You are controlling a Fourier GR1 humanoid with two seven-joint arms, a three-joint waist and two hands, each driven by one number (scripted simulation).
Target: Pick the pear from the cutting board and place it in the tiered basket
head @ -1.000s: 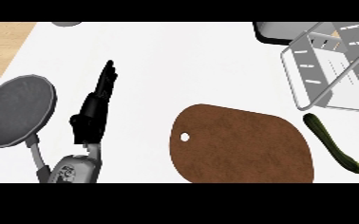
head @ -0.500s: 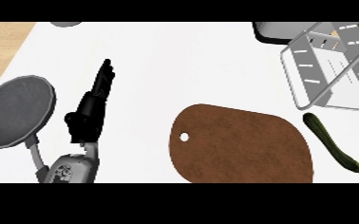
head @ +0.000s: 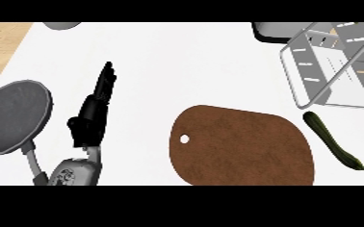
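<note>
The left robot hand (head: 91,118) stood at lower left, fingers (head: 105,81) straight and pressed together, apart from the brown cutting board (head: 245,146); the tiered basket (head: 313,77) sat upper right.

Head cam, steep down onto counter (head: 177,53), prob. close.

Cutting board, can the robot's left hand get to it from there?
Probably yes. The left hand is open, fingers straight, to the left of the cutting board, and only white counter lies between them.
</note>
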